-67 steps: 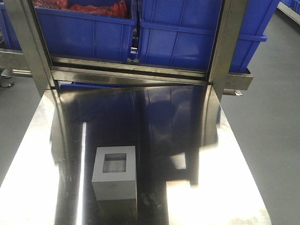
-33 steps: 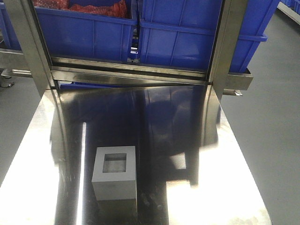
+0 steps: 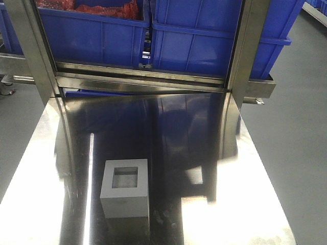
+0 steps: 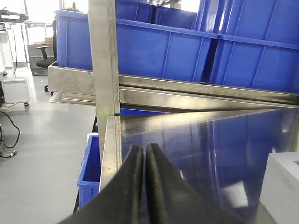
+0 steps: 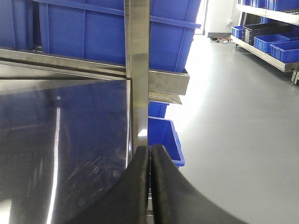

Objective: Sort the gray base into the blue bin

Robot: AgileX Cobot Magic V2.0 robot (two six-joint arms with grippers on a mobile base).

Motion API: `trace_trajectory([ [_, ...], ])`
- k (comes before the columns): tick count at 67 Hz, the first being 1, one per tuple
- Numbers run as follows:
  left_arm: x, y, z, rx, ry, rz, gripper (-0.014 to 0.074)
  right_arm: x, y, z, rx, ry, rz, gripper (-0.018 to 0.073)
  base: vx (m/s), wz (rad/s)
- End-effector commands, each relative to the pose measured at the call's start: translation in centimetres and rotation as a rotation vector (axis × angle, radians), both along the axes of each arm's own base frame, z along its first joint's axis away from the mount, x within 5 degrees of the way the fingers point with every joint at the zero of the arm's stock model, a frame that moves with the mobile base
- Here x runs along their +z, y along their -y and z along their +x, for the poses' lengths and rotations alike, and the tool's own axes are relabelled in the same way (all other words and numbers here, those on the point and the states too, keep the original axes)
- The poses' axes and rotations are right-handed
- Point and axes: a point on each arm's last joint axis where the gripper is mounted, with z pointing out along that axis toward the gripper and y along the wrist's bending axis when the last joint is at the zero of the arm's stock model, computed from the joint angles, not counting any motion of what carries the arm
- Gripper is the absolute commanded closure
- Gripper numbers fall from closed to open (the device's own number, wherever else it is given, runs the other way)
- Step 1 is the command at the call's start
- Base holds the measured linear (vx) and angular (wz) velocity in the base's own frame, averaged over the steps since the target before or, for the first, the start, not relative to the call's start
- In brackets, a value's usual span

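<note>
The left gripper [image 4: 144, 149] has its two black fingers pressed flat together with nothing between them, poised over the left edge of the steel table [image 3: 245, 204]. The right gripper [image 5: 150, 148] is the same, fingers closed tight on nothing, sitting over the table's right edge in line with a steel upright [image 5: 138, 70]. Neither arm shows in the front view.

The gray base [image 3: 125, 189] stands on the polished tabletop, near the front and a little left of centre, with its square recess facing up. It is well apart from both grippers, and only a corner of it shows at the far right of the left wrist view. The tabletop mirrors it, along with the blue above.

At the back of the table, behind a steel rail [image 3: 138, 81] and between the uprights, two blue bins sit side by side on a raised shelf. The left-hand bin [image 3: 92, 38] holds something red [image 3: 102, 9]; what the right-hand bin [image 3: 214, 43] holds I cannot see from here. A smaller blue crate [image 5: 163, 135] sits low down beside the table on the grey floor [image 5: 233, 140]
</note>
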Motion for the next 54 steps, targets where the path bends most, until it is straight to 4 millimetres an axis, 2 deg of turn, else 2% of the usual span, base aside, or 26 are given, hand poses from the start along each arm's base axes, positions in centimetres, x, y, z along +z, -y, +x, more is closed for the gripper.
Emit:
trace_trajectory([
  [1,1.2,0.0,-0.2,-0.006,0.107,-0.012,0.0603,0.6,0.0,0.0,-0.003,0.081,-0.018,0.0564,0.0,0.0],
  [34,1.3,0.0,-0.2,-0.006,0.112,-0.013,0.0603,0.6,0.0,0.0,-0.003,0.08,-0.017,0.0564,0.0,0.0],
  [44,2.4,0.0,-0.4,-0.008,0.159,-0.02,0.0603,0.6,0.0,0.0,-0.003,0.081,-0.018,0.0564,0.0,0.0],
  [54,4.8,0.0,-0.9,-0.007,0.211,-0.019,0.0603,0.6,0.0,0.0,-0.003,0.081,-0.018,0.0564,0.0,0.0],
])
